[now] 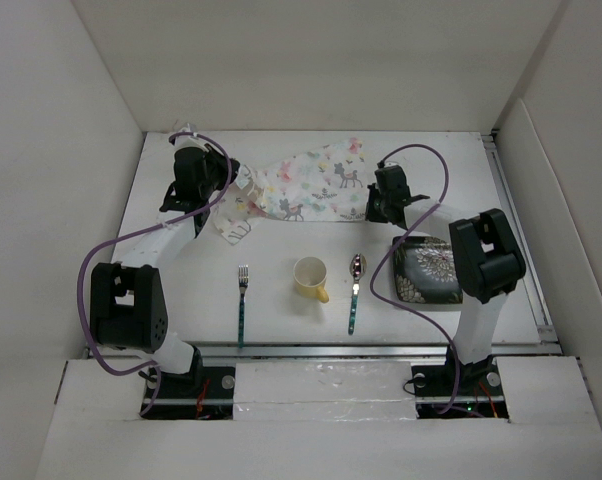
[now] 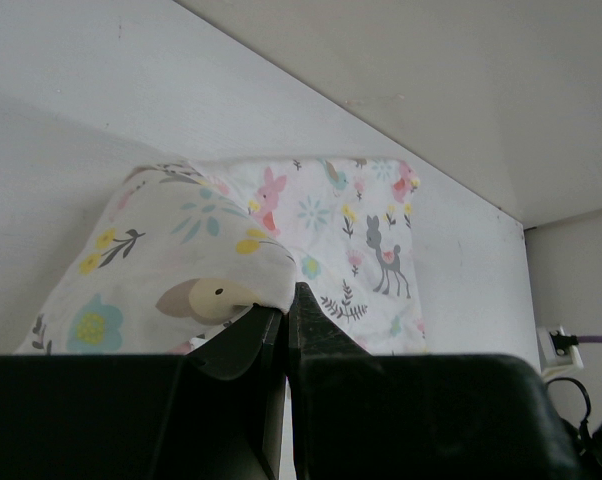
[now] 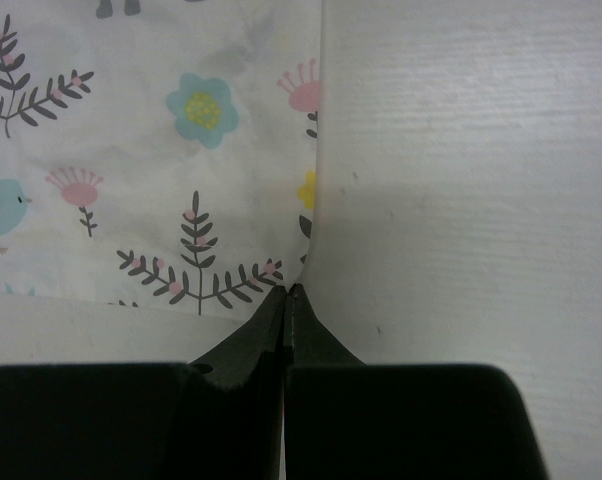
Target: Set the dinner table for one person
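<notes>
From above, I see the white dinner table point(image 1: 461, 170) filling the middle of the view, walled on three sides. A pastel animal-print placemat point(image 1: 316, 185) lies at its far centre, flat on the right and rumpled and folded over on the left.

The left gripper point(image 2: 289, 312) has its fingers pressed together on a raised fold of the cloth. In its wrist view the fold drapes over the fingertips, so I cannot see how much fabric sits between them.

The right gripper point(image 3: 287, 298) is also closed, its tips meeting exactly at the near right corner of the placemat and pinching it. The contact itself is hidden by the fingers.

Nearer the arm bases, in a row from left to right, are a fork point(image 1: 242, 298) with a teal handle, a yellow mug point(image 1: 309, 276) and a spoon point(image 1: 354, 292) with a teal handle. A dark patterned plate point(image 1: 426, 272) comes last. All are apart from the placemat. The right arm point(image 1: 486, 265) covers the plate's right side, so its full outline is cut off.
</notes>
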Tool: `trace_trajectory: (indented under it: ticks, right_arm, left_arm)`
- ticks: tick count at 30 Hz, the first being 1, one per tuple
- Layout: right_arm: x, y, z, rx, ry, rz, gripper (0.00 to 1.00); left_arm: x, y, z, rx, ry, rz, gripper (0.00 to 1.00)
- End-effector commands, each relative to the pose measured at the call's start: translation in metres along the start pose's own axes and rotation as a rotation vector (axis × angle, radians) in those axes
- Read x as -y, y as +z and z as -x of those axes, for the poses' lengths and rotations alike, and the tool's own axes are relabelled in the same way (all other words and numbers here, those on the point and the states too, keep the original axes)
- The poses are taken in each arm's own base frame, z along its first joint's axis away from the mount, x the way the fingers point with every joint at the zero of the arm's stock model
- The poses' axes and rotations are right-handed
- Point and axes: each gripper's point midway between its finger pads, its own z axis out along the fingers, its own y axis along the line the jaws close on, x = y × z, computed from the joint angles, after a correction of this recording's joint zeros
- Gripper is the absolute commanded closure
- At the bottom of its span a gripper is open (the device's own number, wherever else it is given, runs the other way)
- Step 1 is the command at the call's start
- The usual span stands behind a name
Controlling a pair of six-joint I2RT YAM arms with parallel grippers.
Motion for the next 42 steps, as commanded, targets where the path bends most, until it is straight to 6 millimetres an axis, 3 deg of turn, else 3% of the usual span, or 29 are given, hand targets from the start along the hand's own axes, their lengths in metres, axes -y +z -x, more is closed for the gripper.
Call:
trace_trajectory:
  ticks: [1, 2, 3, 5, 6, 7, 8, 9, 10, 12, 13, 14, 17, 20, 23, 25, 26, 27, 28, 29, 33, 34, 35, 36, 37, 38, 40, 42]
  right_arm:
    - [-0.013, -0.056, 0.068, 0.229, 0.017, 0.051, 1.00]
    - [-0.013, -0.071, 0.078, 0.261, 0.007, 0.052, 1.00]
    - [-0.017, -0.108, 0.103, 0.347, 0.010, 0.068, 1.00]
    - [-0.019, -0.149, 0.129, 0.441, 0.005, 0.080, 1.00]
    - [-0.018, -0.188, 0.145, 0.509, 0.007, 0.084, 1.00]
    - [-0.020, -0.213, 0.159, 0.559, 0.005, 0.091, 1.00]
    - [-0.018, -0.232, 0.163, 0.572, -0.010, 0.086, 1.00]
    - [-0.015, -0.253, 0.171, 0.610, -0.006, 0.077, 1.00]
    - [-0.017, -0.294, 0.186, 0.694, 0.008, 0.100, 1.00]
    - [-0.010, -0.326, 0.193, 0.732, 0.005, 0.101, 1.00]
    - [-0.009, -0.355, 0.196, 0.779, 0.007, 0.115, 1.00]
    - [-0.007, -0.369, 0.197, 0.795, -0.002, 0.114, 1.00]
    - [0.002, -0.406, 0.196, 0.847, 0.006, 0.105, 1.00]
    - [0.005, -0.415, 0.195, 0.857, 0.002, 0.115, 1.00]
    - [0.006, -0.403, 0.197, 0.846, -0.005, 0.130, 1.00]
    - [0.009, -0.376, 0.200, 0.798, -0.013, 0.121, 1.00]
    - [0.010, -0.367, 0.205, 0.789, -0.009, 0.125, 1.00]
    - [0.008, -0.342, 0.205, 0.738, -0.015, 0.135, 1.00]
    - [0.006, -0.338, 0.216, 0.753, -0.013, 0.149, 1.00]
    - [0.007, -0.330, 0.221, 0.749, -0.010, 0.158, 1.00]
    - [-0.003, -0.286, 0.257, 0.708, -0.020, 0.191, 1.00]
    - [-0.005, -0.271, 0.273, 0.684, -0.021, 0.196, 1.00]
    - [-0.010, -0.269, 0.281, 0.685, -0.028, 0.215, 1.00]
    - [-0.008, -0.268, 0.291, 0.699, -0.024, 0.210, 1.00]
    - [-0.010, -0.267, 0.297, 0.702, -0.026, 0.217, 1.00]
    - [-0.016, -0.274, 0.314, 0.731, -0.031, 0.230, 1.00]
    - [-0.009, -0.281, 0.326, 0.743, -0.027, 0.217, 1.00]
    - [-0.010, -0.292, 0.338, 0.765, -0.036, 0.228, 1.00]
  left_arm:
    - [0.051, -0.027, 0.053, 0.125, 0.029, -0.120, 1.00]
    - [0.062, -0.039, 0.066, 0.159, 0.043, -0.139, 1.00]
    - [0.069, -0.048, 0.077, 0.186, 0.050, -0.151, 1.00]
    - [0.092, -0.077, 0.105, 0.263, 0.060, -0.194, 1.00]
    - [0.099, -0.087, 0.114, 0.289, 0.072, -0.204, 1.00]
    - [0.108, -0.099, 0.124, 0.313, 0.077, -0.220, 1.00]
    - [0.122, -0.122, 0.138, 0.359, 0.084, -0.254, 1.00]
    - [0.127, -0.132, 0.145, 0.380, 0.085, -0.265, 1.00]
    - [0.134, -0.144, 0.154, 0.403, 0.088, -0.277, 1.00]
    - [0.148, -0.173, 0.168, 0.454, 0.092, -0.314, 1.00]
    - [0.149, -0.181, 0.173, 0.468, 0.094, -0.313, 1.00]
    - [0.155, -0.198, 0.179, 0.494, 0.096, -0.336, 1.00]
    - [0.160, -0.217, 0.180, 0.513, 0.093, -0.361, 1.00]
    - [0.155, -0.220, 0.168, 0.494, 0.063, -0.380, 1.00]
    - [0.137, -0.198, 0.149, 0.441, 0.015, -0.358, 1.00]
    - [0.124, -0.180, 0.141, 0.403, -0.007, -0.342, 1.00]
    - [0.116, -0.161, 0.134, 0.372, -0.030, -0.316, 1.00]
    - [0.112, -0.151, 0.132, 0.361, -0.034, -0.303, 1.00]
    - [0.116, -0.144, 0.136, 0.356, -0.033, -0.304, 1.00]
    - [0.107, -0.118, 0.129, 0.315, -0.038, -0.270, 1.00]
    - [0.107, -0.061, 0.134, 0.251, -0.033, -0.232, 1.00]
    - [0.122, -0.057, 0.151, 0.259, -0.026, -0.246, 1.00]
    - [0.113, -0.028, 0.143, 0.215, -0.023, -0.213, 1.00]
    - [0.114, -0.020, 0.146, 0.193, -0.018, -0.223, 1.00]
    - [0.131, -0.020, 0.163, 0.208, -0.013, -0.251, 1.00]
    - [0.126, -0.007, 0.163, 0.196, -0.016, -0.244, 1.00]
    - [0.139, -0.009, 0.177, 0.211, -0.018, -0.293, 1.00]
    - [0.137, -0.014, 0.189, 0.229, -0.026, -0.311, 1.00]
